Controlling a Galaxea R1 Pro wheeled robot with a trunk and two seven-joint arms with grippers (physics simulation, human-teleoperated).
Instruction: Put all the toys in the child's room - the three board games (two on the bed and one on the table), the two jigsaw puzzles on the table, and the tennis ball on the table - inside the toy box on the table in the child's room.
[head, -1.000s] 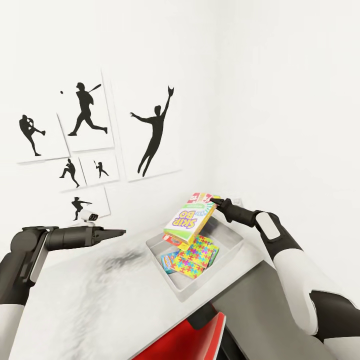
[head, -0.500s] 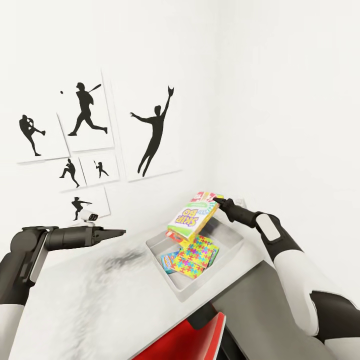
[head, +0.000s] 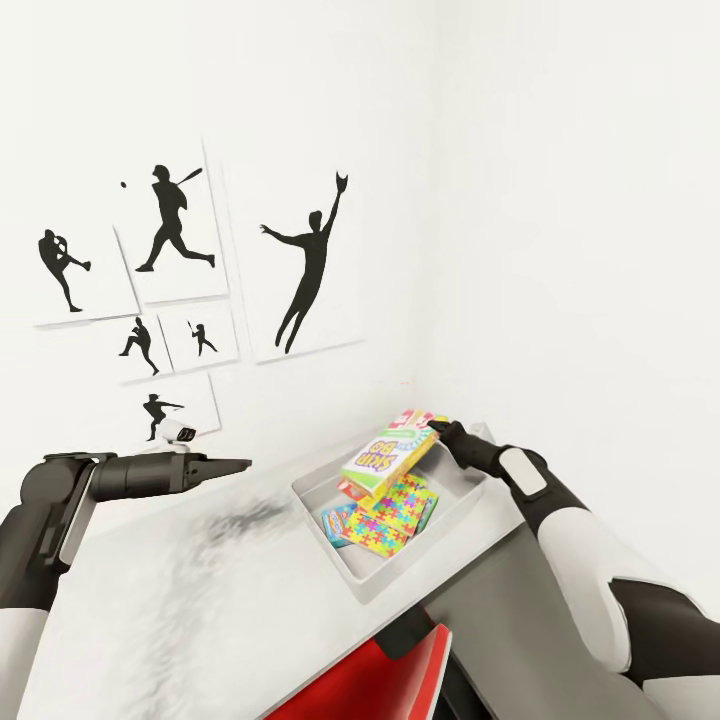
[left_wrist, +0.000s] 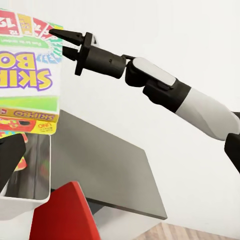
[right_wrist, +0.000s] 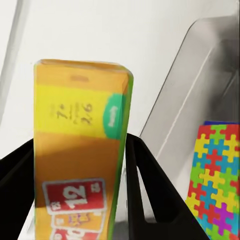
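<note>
The right gripper (head: 437, 430) has lowered the SKIP-BO box (head: 388, 456), clamped by one end, tilted over the puzzles (head: 395, 505) in the toy box (head: 345, 565); released askew, it may lean on the rim.

On the white wall hang the baseball silhouette pictures (head: 180, 275): a batter (head: 172, 220) high at about 10 o'clock, a pitcher (head: 60, 268) off at 9, and a leaping catcher (head: 310, 262) near 12. Smaller figures (head: 165, 345) sit under them. Low down, around 6 o'clock, a red chair (head: 370, 680) pokes out, its red back (left_wrist: 62, 215) close below.
</note>
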